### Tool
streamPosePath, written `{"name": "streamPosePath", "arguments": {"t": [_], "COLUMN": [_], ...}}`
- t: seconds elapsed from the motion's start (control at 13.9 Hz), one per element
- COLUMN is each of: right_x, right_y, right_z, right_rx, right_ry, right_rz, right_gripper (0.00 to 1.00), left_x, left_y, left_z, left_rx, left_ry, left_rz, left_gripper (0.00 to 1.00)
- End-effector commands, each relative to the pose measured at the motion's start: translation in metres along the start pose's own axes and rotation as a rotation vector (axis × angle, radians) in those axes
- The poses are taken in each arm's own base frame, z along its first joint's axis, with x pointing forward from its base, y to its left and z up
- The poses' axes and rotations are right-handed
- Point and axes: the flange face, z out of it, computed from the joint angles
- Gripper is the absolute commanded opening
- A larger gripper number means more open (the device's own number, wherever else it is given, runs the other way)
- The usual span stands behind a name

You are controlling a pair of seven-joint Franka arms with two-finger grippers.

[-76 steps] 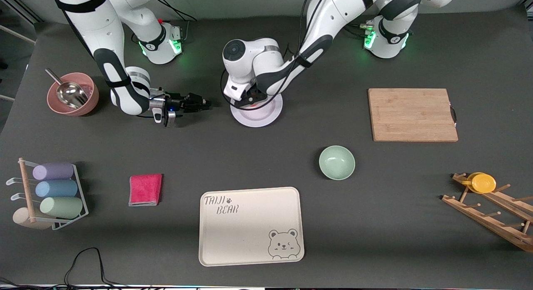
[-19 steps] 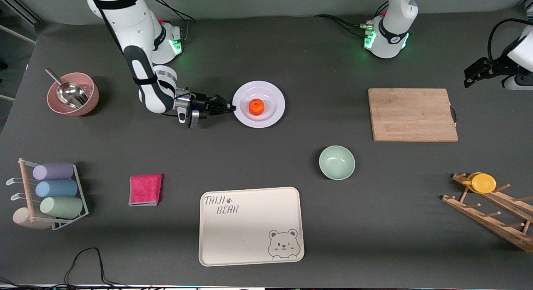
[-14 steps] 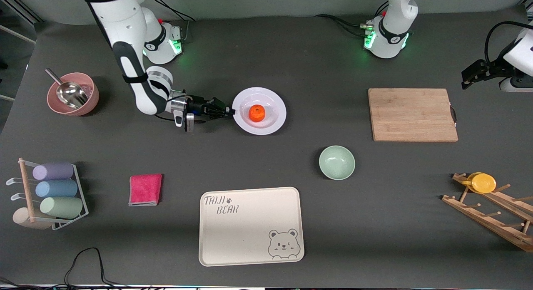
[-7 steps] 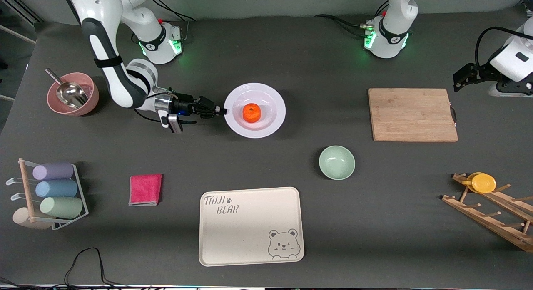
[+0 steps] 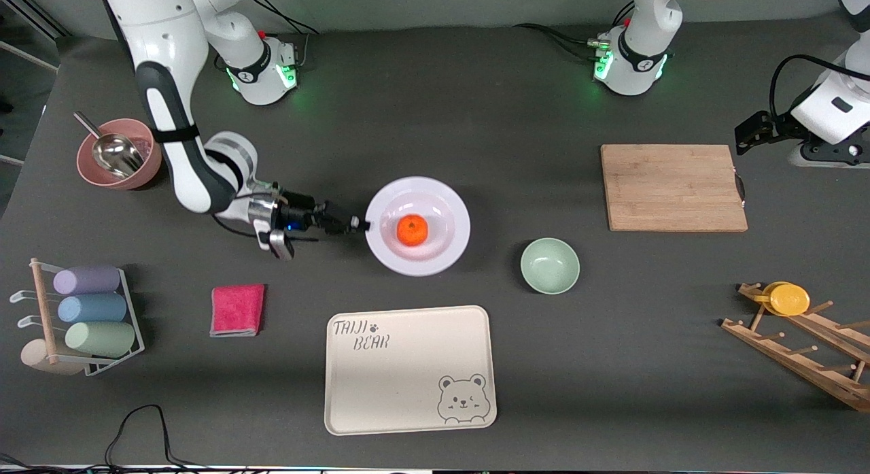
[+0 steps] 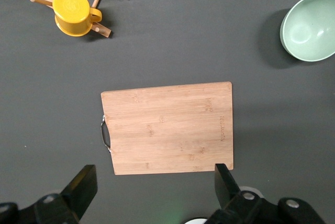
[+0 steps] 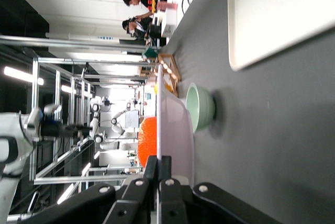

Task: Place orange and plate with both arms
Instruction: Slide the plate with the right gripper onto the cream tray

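The white plate [image 5: 445,196] hangs a little above the middle of the table, level, with the orange [image 5: 412,230] resting in its centre. My right gripper [image 5: 361,224] is shut on the plate's rim at the edge toward the right arm's end. The right wrist view shows the rim of the plate [image 7: 175,124] edge-on between the jaws of the right gripper [image 7: 158,164], the orange [image 7: 147,140] just past them. My left gripper [image 5: 742,132] waits open and empty above the left arm's end of the table; the left gripper [image 6: 155,174] looks down on the cutting board.
A cream bear-printed tray [image 5: 410,369] lies nearer the front camera than the plate. A pale-green bowl [image 5: 550,265] stands beside the plate, toward the left arm's end. A wooden cutting board [image 5: 673,187], a wooden rack with a yellow cup [image 5: 788,298], a pink cloth [image 5: 237,309] and a pink bowl with scoop [image 5: 119,153] stand around.
My right gripper has carried the plate with the orange toward the front camera, closer to the tray. The left arm has risen and moved far across to its own end of the table.
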Motion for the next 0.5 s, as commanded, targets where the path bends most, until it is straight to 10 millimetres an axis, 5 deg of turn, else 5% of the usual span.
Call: {"name": "streamPosePath", "arguments": {"t": [0.0,0.22,0.43], "right_x": [0.073,0.143,0.183], "right_y": [0.003,0.006,0.016], "right_z": [0.023,0.036,0.053], "right_rx": [0.018,0.053,0.065], "right_ry": [-0.004,0.005,0.002], "right_rz": [0.018,0.034,0.026], "right_gripper": [0.0,0.0,0.0], "left_x": [0.003,0.004,0.006], "left_y": [0.003,0.006,0.006], "left_z": [0.003,0.003,0.007], "left_rx": [0.014,0.015,0.015], "left_ry": [0.01,0.009,0.003], "left_rz": [0.01,0.015,0.015], "left_gripper": [1.0,1.0,1.0]}}
